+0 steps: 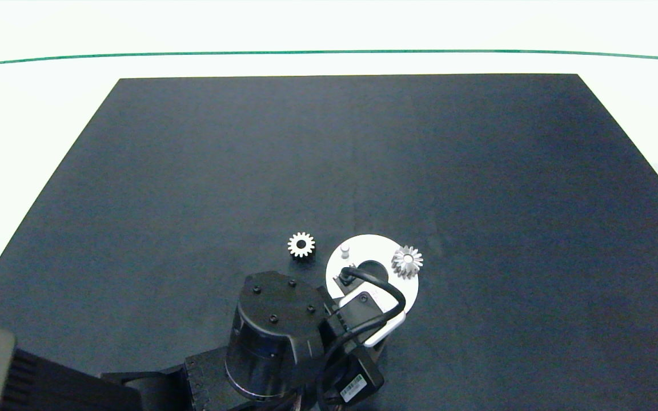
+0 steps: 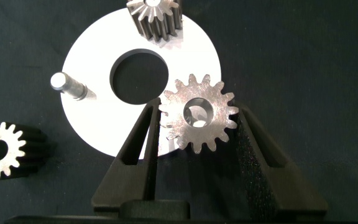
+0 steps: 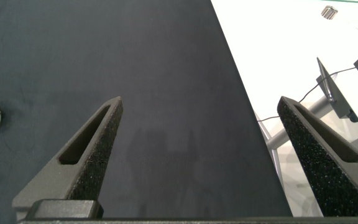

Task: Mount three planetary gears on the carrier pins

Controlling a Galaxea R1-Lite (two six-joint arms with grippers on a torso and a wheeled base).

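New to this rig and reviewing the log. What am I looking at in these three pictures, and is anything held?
It is a two-armed robot at a table with a dark mat. The head view looks down from above; each wrist view sits on one arm and looks out past that arm's own two fingers.

The left gripper is over the white disc, holding one small gear between its fingers. In the left wrist view a white peg shows through the gear's centre hole, so the gear seems lined up over a pin; whether it is seated I cannot tell.

A second gear already sits on a pin at the disc's rim. One pin stands bare. The third gear lies on the mat beside the disc.

The right gripper is open and empty above bare mat, outside the head view.
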